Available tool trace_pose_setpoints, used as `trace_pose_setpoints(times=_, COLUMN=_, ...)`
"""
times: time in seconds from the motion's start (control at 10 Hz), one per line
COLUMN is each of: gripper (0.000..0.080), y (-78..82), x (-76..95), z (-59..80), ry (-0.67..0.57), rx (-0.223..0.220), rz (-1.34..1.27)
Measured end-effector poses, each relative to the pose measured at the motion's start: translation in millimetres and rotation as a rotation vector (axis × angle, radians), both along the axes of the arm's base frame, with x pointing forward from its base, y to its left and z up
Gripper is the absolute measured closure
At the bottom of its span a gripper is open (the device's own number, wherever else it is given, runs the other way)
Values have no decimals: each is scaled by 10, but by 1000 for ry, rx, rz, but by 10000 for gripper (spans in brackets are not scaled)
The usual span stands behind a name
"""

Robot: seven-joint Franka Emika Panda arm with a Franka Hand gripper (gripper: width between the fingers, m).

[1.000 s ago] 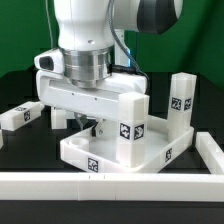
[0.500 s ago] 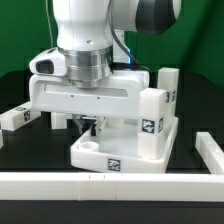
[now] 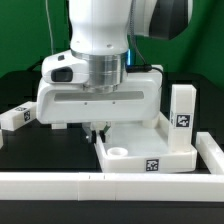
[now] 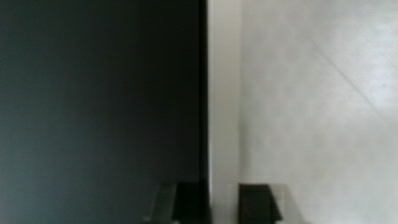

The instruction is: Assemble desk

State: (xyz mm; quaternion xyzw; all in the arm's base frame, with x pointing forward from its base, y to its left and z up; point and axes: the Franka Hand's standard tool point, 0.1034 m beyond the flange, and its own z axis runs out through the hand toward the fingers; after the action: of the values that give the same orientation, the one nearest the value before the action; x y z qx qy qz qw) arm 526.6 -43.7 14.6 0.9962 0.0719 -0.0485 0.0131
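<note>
Desk top (image 3: 125,164) sits flat on the black table (image 3: 25,150), toward the exterior view's right and front. Its front wall is just behind the low white border wall (image 3: 60,183). Rim up, one round corner socket (image 3: 118,152) showing open at the near left corner, a black-and-white tag (image 3: 152,166) on the front wall.

From the exterior view's left: one loose leg (image 3: 18,116) lies on its side on the table, tags showing, well apart from the desk top and the arm (image 3: 100,40).

Middle: the arm's big white wrist block hangs low over the table and hides most of what is behind it. Under it the gripper (image 3: 97,131) points straight down at the desk top's left rim. It is pressed together on that rim. In the wrist view the two dark fingertips (image 4: 180,203) flank a thin white upright edge, with dark table on one side and the desk top's (image 4: 311,100) pale inside on the other. So it pinches the rim wall of the desk top.

Right: a second leg (image 3: 181,112) stands upright at the desk top's near right corner, tag facing front. Its foot is hidden by the rim, so I can't tell how deep it sits. Farthest right, the border wall turns and runs back along the table, near the desk top's right side. Whether they touch is unclear.
</note>
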Motion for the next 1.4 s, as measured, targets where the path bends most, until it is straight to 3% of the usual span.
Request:
trace_pose_setpoints(times=0.5, gripper=736, y=-76, x=-8, z=1, ry=18, rx=13, rz=325)
trace_pose_setpoints(times=0.9, gripper=736, y=125, x=181, z=51, ry=30, rx=7, rz=683)
trace_pose_setpoints(times=1.4, gripper=736, y=29, x=169, z=39, ry=74, rx=8, rz=1004)
